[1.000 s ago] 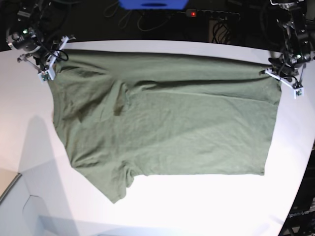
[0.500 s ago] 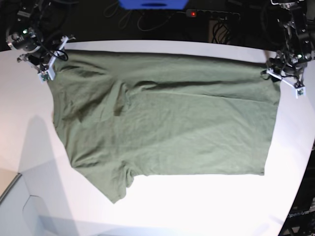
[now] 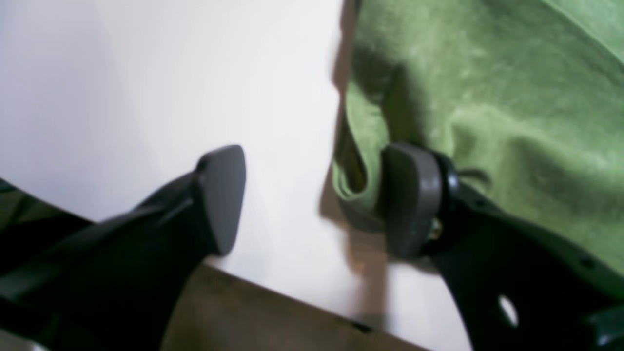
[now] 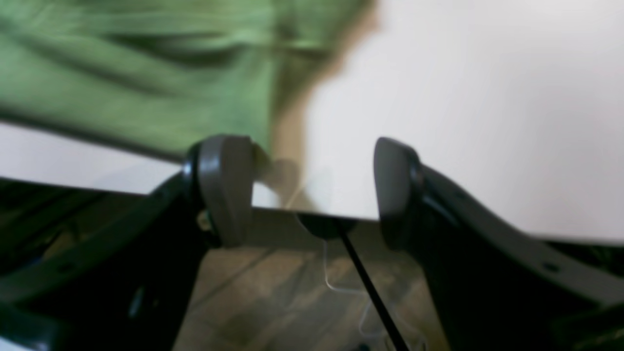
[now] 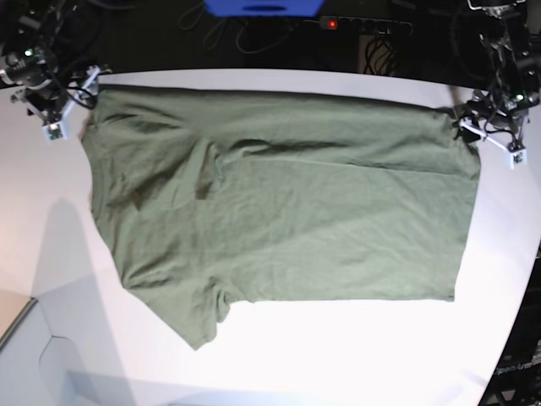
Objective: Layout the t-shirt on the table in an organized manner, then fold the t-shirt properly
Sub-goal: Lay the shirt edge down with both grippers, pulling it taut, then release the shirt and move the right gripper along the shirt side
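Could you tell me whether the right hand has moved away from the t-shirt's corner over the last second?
Yes. In the base view the right hand has pulled off the t-shirt corner, outward and toward the far table edge, now open.

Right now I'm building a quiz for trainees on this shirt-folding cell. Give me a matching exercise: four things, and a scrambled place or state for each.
Things:
1. t-shirt
2. table
3. left gripper
4. right gripper

States:
A. open at the table's edge, clear of the cloth
B. white, underneath
C. open, one finger against a cloth corner
D. olive-green, partly folded

Pairs: 1-D, 2-B, 3-C, 4-A
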You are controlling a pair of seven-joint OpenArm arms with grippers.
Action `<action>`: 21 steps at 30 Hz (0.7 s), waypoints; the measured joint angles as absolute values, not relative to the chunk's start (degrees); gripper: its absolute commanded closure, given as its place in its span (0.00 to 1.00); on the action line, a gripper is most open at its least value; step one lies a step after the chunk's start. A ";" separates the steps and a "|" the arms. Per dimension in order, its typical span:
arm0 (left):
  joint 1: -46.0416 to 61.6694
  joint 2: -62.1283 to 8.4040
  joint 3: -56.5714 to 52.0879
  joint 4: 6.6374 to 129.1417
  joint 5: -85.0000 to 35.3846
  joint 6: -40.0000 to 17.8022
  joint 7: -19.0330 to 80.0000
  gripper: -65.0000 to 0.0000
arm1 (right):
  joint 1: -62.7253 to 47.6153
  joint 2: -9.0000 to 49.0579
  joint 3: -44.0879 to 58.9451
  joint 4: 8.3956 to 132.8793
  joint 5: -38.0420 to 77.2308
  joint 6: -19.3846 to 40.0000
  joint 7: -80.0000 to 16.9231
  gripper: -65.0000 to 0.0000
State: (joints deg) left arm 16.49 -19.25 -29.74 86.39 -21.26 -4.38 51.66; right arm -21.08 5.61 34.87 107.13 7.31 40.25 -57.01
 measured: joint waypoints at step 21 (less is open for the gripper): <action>7.46 -17.19 -37.10 99.00 -18.68 -4.25 55.29 0.34 | 2.74 5.52 27.16 98.76 -7.18 40.29 -57.36 0.40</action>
